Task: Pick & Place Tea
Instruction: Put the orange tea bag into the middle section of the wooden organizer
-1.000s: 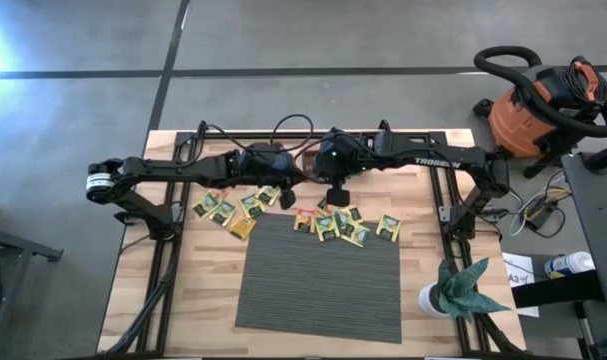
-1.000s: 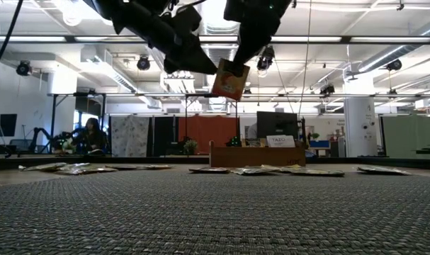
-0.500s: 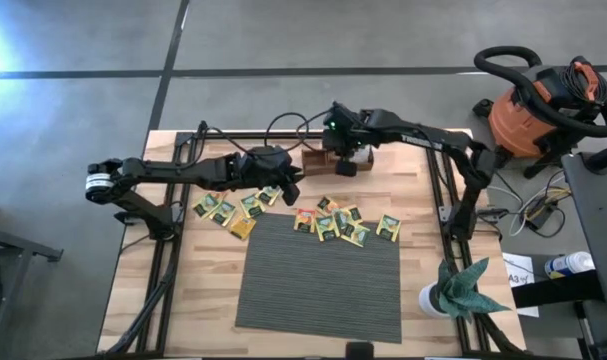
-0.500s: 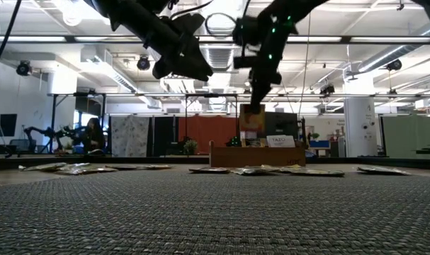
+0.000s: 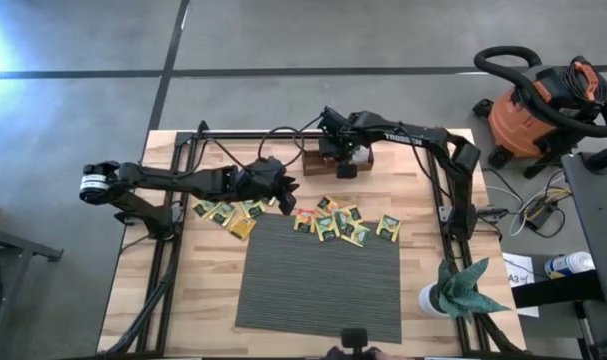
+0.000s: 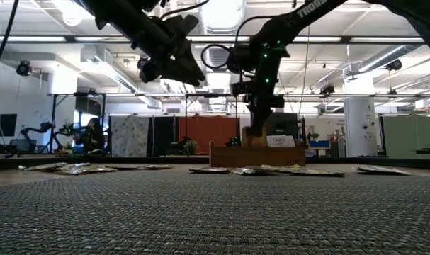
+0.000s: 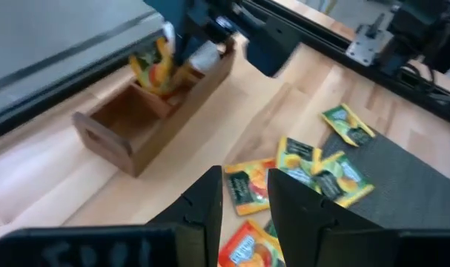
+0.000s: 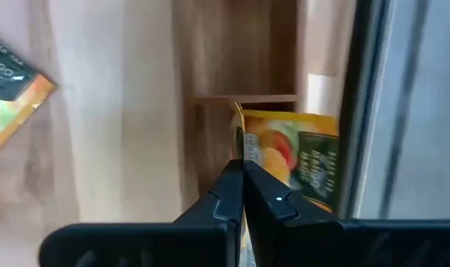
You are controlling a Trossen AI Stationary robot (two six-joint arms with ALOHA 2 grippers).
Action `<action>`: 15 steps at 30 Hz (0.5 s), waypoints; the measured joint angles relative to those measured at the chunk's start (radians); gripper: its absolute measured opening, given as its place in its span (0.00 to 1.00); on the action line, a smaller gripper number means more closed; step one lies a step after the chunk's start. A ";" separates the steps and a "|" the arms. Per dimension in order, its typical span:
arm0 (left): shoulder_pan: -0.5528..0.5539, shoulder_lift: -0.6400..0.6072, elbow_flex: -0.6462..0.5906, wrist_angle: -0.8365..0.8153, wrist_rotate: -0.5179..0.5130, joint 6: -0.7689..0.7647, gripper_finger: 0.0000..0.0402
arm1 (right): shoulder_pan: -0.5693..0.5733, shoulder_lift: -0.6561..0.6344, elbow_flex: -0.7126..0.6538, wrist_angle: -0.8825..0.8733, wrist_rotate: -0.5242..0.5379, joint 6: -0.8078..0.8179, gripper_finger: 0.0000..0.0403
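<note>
right gripper [image 8: 242, 167]: fingers pinching a yellow-orange square tea sachet [image 8: 284, 159], lowered into the brown wooden compartment tray [image 7: 150, 126] at the bench's [image 5: 183, 300] far edge | left gripper [image 7: 243, 196]: fingers spread, empty, above loose yellow-green tea sachets [image 5: 328, 222] beside the grey ribbed mat [image 5: 318, 280] | risk: sachet snags on the divider or tips out if let go tilted

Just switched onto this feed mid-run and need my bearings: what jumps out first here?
The right hand is down in the wooden tray at the table's far edge, shut on an orange tea sachet standing on edge in a compartment. The left hand hovers open over the loose sachets scattered just beyond the grey mat.
</note>
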 joint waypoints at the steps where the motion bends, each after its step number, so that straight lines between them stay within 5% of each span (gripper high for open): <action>1: 0.000 0.000 -0.001 0.000 -0.008 -0.001 0.26 | -0.005 0.003 0.000 0.000 -0.013 0.000 0.02; 15: 0.000 0.000 -0.001 0.003 -0.012 -0.015 0.26 | -0.068 0.047 0.002 0.034 -0.040 0.003 0.03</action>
